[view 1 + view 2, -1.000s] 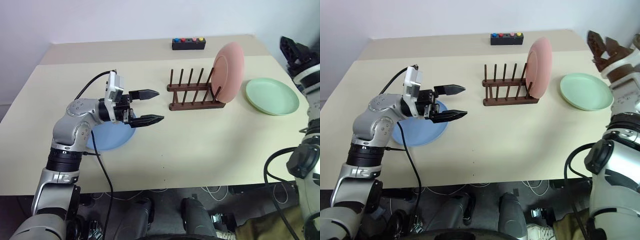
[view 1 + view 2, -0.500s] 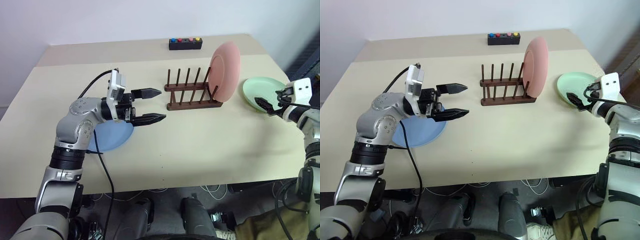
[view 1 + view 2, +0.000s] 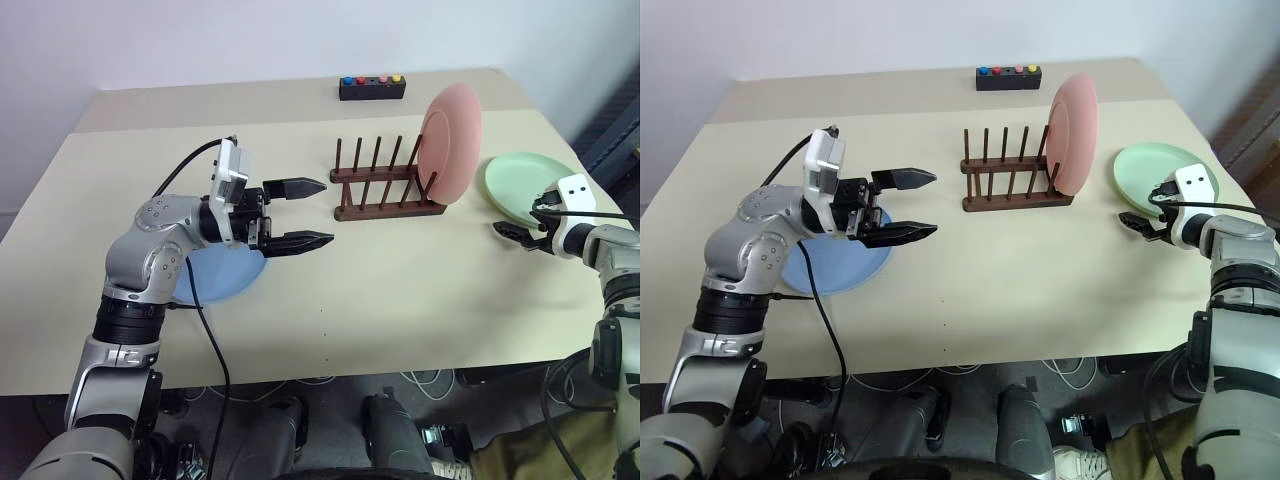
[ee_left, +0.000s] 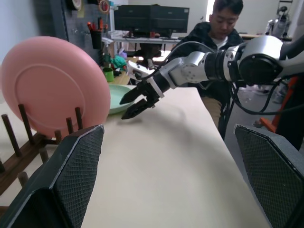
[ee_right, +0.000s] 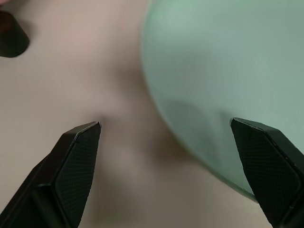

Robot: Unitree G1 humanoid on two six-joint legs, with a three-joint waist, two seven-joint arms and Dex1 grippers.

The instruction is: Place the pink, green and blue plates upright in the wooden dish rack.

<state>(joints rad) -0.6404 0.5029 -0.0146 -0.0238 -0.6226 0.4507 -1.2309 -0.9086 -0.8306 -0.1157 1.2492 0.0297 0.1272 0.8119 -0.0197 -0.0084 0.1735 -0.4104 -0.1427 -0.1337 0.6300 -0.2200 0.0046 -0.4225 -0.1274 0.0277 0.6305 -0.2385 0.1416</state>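
The right claw (image 3: 1137, 222) has dropped from high at the far right to the counter (image 3: 400, 290), fingers spread, just beside the green plate's (image 3: 525, 185) near edge: the pickup looks next. The pink plate (image 3: 452, 130) stands upright at the right end of the wooden dish rack (image 3: 385, 185). The left claw (image 3: 305, 213) hangs spread beside the flat blue plate (image 3: 225, 275). No readable writing anywhere.

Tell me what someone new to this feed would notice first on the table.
The pink plate stands upright at the right end of the wooden dish rack near the table's far side. To its right, the open right gripper hovers low at the near edge of the green plate, which lies flat. The open left gripper hangs above the blue plate, also flat.
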